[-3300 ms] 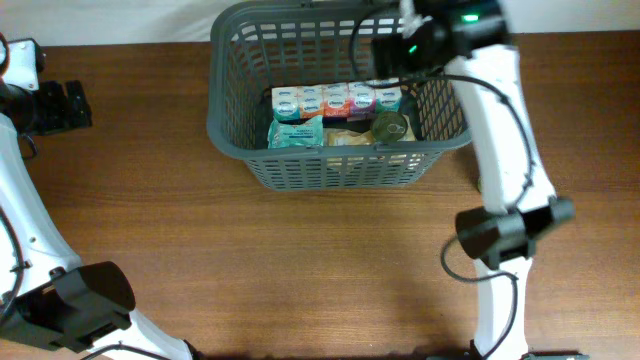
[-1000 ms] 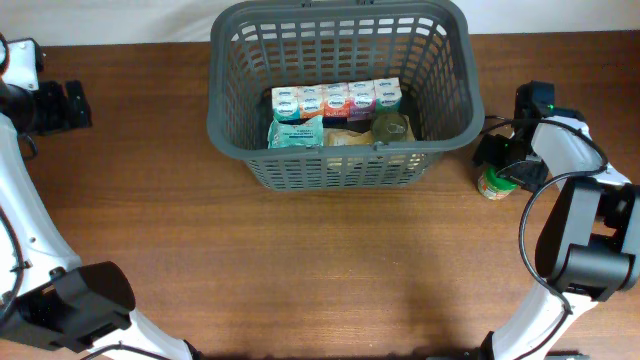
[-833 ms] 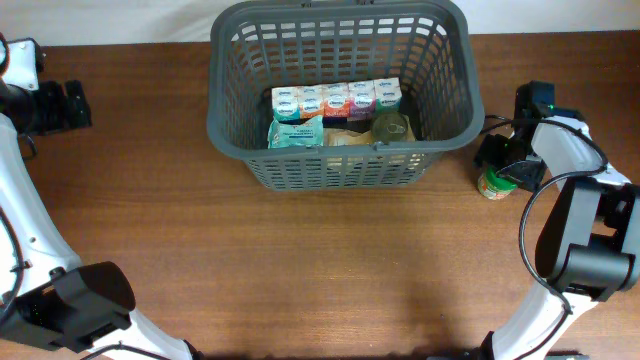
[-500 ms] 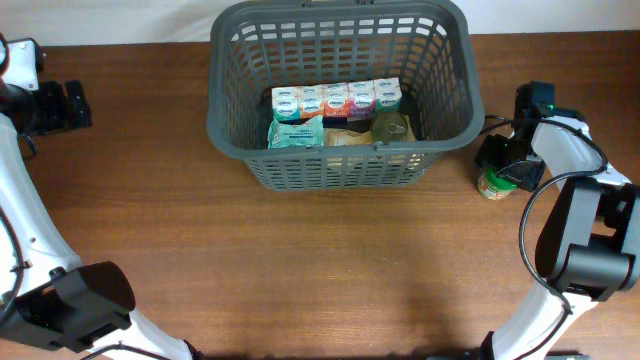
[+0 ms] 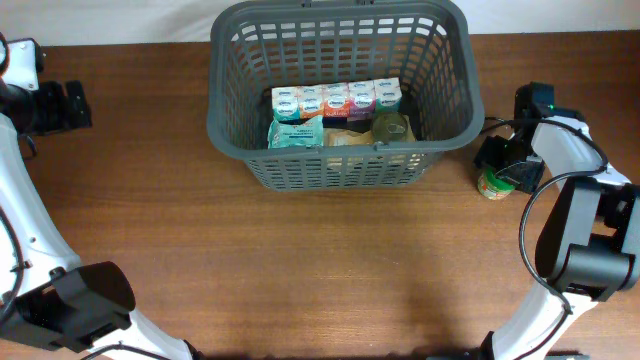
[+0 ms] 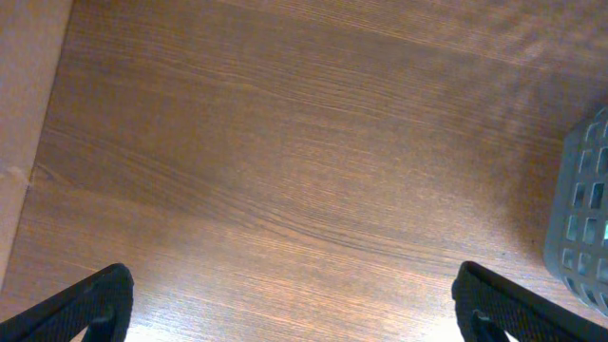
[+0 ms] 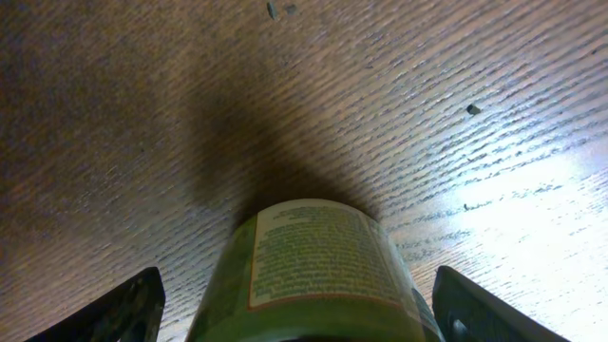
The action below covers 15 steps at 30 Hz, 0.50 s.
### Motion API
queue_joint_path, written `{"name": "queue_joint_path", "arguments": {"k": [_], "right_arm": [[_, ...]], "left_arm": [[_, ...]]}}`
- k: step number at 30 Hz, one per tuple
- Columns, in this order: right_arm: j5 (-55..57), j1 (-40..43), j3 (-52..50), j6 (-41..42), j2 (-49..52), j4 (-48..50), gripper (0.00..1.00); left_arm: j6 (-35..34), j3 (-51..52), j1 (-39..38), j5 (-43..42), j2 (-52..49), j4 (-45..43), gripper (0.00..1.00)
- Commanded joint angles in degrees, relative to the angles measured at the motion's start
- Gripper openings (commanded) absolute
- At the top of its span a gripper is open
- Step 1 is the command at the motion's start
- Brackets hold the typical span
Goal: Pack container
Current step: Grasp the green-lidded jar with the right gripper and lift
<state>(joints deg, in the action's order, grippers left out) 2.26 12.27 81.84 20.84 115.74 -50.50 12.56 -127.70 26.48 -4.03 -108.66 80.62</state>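
Your right claw (image 7: 294, 296) sits released astride the jar (image 7: 318, 252) beside the container (image 5: 340, 172); left claw (image 6: 292, 285) released over the bench (image 6: 285, 133).

The broad wooden table (image 5: 300, 270) before the container (image 5: 225, 120) lies open and its top is unobstructed, but boxes (image 5: 336, 99), a pouch (image 5: 296, 133) and a green-lidded jar (image 5: 390, 127) sit inside the container, and a green-labelled can (image 5: 492, 185) stands just beside its right wall.

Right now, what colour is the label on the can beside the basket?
Green with small print; the right wrist view shows the can's label best.
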Motion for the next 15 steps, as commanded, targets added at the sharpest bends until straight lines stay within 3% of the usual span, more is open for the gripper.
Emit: {"name": "queue_joint_path", "arguments": {"k": [1,15], "right_arm": [[-0.31,-0.33,-0.33,0.72,-0.81,-0.17,0.82],[-0.31,-0.33,-0.33,1.16,-0.81,-0.92,0.75]], "left_arm": [[-0.55,0.37,0.07,-0.17,-0.33,0.0,0.99],[-0.55,0.37,0.07,-0.2,-0.33,0.02,0.99]]}}
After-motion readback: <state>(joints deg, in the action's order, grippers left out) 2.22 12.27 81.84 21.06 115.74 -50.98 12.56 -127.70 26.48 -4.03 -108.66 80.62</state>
